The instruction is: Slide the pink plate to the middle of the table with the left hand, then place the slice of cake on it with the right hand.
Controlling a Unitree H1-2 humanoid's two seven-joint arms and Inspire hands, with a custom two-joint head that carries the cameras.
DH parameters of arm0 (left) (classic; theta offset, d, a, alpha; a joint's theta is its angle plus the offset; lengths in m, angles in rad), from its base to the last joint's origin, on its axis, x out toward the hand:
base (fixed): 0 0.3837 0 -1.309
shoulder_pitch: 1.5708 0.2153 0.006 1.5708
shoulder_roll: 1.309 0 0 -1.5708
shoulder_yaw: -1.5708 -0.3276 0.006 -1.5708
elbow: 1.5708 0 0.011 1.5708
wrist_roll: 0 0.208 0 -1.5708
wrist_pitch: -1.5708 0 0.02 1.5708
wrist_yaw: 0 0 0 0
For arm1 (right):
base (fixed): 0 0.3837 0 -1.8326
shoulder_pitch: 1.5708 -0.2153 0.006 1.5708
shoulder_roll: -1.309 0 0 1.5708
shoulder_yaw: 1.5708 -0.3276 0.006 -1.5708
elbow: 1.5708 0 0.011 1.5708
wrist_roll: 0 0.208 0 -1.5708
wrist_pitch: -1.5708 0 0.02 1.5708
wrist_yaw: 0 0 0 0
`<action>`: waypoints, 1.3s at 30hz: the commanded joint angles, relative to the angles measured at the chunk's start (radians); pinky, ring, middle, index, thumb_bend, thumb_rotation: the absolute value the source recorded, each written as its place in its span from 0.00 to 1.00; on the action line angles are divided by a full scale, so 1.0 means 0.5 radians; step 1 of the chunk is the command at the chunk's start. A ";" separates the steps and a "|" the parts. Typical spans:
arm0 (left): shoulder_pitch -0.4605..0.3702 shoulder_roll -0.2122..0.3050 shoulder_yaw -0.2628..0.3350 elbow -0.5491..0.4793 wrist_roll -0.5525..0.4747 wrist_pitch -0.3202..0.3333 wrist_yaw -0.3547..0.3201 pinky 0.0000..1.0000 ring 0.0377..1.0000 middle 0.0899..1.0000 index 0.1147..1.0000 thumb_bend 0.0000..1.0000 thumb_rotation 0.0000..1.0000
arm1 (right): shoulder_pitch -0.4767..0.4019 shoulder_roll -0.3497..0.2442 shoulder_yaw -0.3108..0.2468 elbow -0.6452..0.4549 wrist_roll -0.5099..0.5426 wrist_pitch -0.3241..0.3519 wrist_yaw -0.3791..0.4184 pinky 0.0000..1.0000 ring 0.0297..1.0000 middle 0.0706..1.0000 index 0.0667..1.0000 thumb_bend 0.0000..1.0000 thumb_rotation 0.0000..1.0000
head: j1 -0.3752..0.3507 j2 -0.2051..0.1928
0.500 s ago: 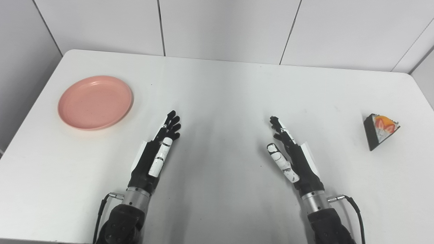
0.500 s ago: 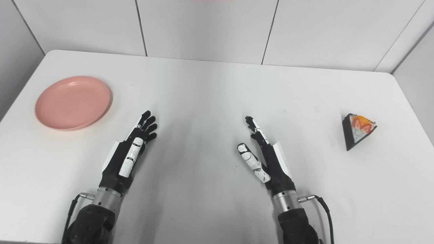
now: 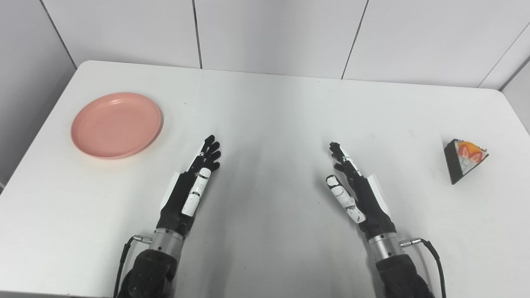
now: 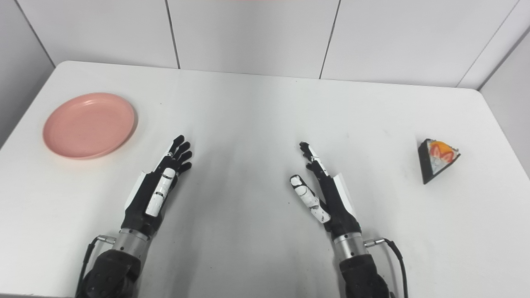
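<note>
A round pink plate [image 3: 116, 125] lies at the far left of the white table [image 3: 269, 107], with nothing on it. A wedge of dark cake [image 3: 464, 159] with orange and white topping sits near the right edge. My left hand [image 3: 193, 185] rests over the near middle of the table, open, fingers stretched forward, well to the right of and below the plate. My right hand [image 3: 354, 189] is open too, edge-up with the thumb apart, far to the left of the cake. Neither hand touches anything.
White wall panels [image 3: 273, 33] rise behind the table's back edge. The table's left edge runs close beside the plate, and its right edge lies just past the cake. A cable [image 3: 430, 252] hangs off the right wrist.
</note>
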 commanded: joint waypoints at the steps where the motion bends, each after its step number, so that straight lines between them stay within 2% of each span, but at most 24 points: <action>1: 0.024 0.000 -0.003 0.025 0.003 0.002 -0.003 0.93 0.95 0.97 0.95 0.46 0.99 | 0.000 -0.006 0.007 0.001 0.023 -0.076 -0.016 0.90 0.93 0.93 0.93 0.33 1.00 | 0.002 -0.001; 13: 0.030 -0.003 -0.005 0.014 -0.003 0.005 -0.004 0.92 0.95 0.97 0.95 0.45 0.99 | 0.007 -0.009 0.009 -0.017 0.019 -0.057 -0.012 0.89 0.93 0.93 0.93 0.32 1.00 | 0.020 -0.002; 17: 0.029 -0.018 -0.016 0.040 0.011 -0.037 0.005 0.92 0.94 0.96 0.94 0.44 0.98 | 0.012 -0.022 0.003 -0.003 0.030 -0.079 -0.011 0.89 0.92 0.93 0.93 0.32 1.00 | 0.131 -0.042; 18: 0.028 -0.030 -0.026 0.048 0.024 -0.041 0.012 0.92 0.94 0.96 0.94 0.44 0.98 | 0.016 -0.035 0.000 0.001 0.029 -0.086 -0.008 0.89 0.92 0.93 0.93 0.32 1.00 | 0.233 -0.085; 19: 0.027 -0.038 -0.032 0.053 0.034 -0.043 0.018 0.91 0.94 0.96 0.94 0.44 0.98 | 0.018 -0.044 -0.001 0.002 0.028 -0.090 -0.007 0.89 0.92 0.93 0.93 0.31 1.00 | 0.233 -0.085; 20: 0.025 -0.052 -0.043 0.063 0.051 -0.043 0.026 0.91 0.94 0.96 0.94 0.43 0.98 | 0.019 -0.056 -0.008 0.014 0.043 -0.103 -0.004 0.89 0.92 0.93 0.93 0.31 1.00 | 0.328 -0.130; 21: 0.023 -0.061 -0.051 0.070 0.063 -0.044 0.031 0.91 0.94 0.96 0.94 0.43 0.99 | 0.021 -0.065 -0.012 0.023 0.055 -0.112 -0.002 0.89 0.92 0.93 0.93 0.31 1.00 | 0.328 -0.130; 22: 0.020 -0.076 -0.061 0.085 0.075 -0.045 0.039 0.91 0.94 0.96 0.94 0.43 0.99 | 0.018 -0.077 -0.017 0.048 0.072 -0.138 -0.002 0.89 0.92 0.93 0.93 0.31 1.00 | 0.427 -0.188; 23: 0.018 -0.087 -0.066 0.094 0.083 -0.045 0.044 0.91 0.94 0.96 0.94 0.42 0.99 | 0.017 -0.087 -0.019 0.066 0.084 -0.157 -0.003 0.90 0.92 0.93 0.93 0.31 1.00 | 0.427 -0.188; 24: 0.015 -0.103 -0.075 0.110 0.105 -0.043 0.054 0.91 0.94 0.96 0.94 0.42 0.99 | 0.013 -0.100 -0.023 0.094 0.100 -0.190 -0.005 0.90 0.92 0.93 0.93 0.31 1.00 | 0.505 -0.248; 25: 0.012 -0.114 -0.081 0.121 0.122 -0.042 0.061 0.91 0.94 0.96 0.94 0.42 1.00 | 0.010 -0.109 -0.025 0.114 0.111 -0.215 -0.007 0.90 0.93 0.93 0.93 0.32 1.00 | 0.505 -0.248; 26: 0.011 -0.127 -0.090 0.135 0.146 -0.045 0.071 0.91 0.94 0.96 0.94 0.41 1.00 | 0.005 -0.115 -0.027 0.144 0.134 -0.242 -0.004 0.90 0.93 0.93 0.93 0.32 1.00 | 0.564 -0.302; 29: 0.004 -0.156 -0.115 0.185 0.200 -0.059 0.101 0.92 0.95 0.96 0.94 0.43 1.00 | -0.013 -0.129 -0.032 0.232 0.174 -0.318 -0.003 0.92 0.94 0.94 0.93 0.36 1.00 | 0.671 -0.396; 30: 0.001 -0.162 -0.118 0.199 0.207 -0.065 0.108 0.92 0.95 0.96 0.94 0.42 1.00 | -0.018 -0.133 -0.033 0.252 0.177 -0.336 -0.005 0.92 0.94 0.94 0.93 0.37 1.00 | 0.671 -0.396; 31: -0.005 -0.175 -0.121 0.221 0.213 -0.067 0.117 0.92 0.96 0.97 0.94 0.42 1.00 | -0.020 -0.135 -0.034 0.263 0.183 -0.329 -0.002 0.93 0.94 0.94 0.93 0.37 1.00 | 0.716 -0.441; 39: -0.042 -0.228 -0.132 0.334 0.230 -0.101 0.148 0.92 0.96 0.97 0.95 0.41 1.00 | -0.021 -0.154 -0.051 0.282 0.215 -0.280 0.015 0.97 0.96 0.95 0.95 0.38 1.00 | 0.832 -0.528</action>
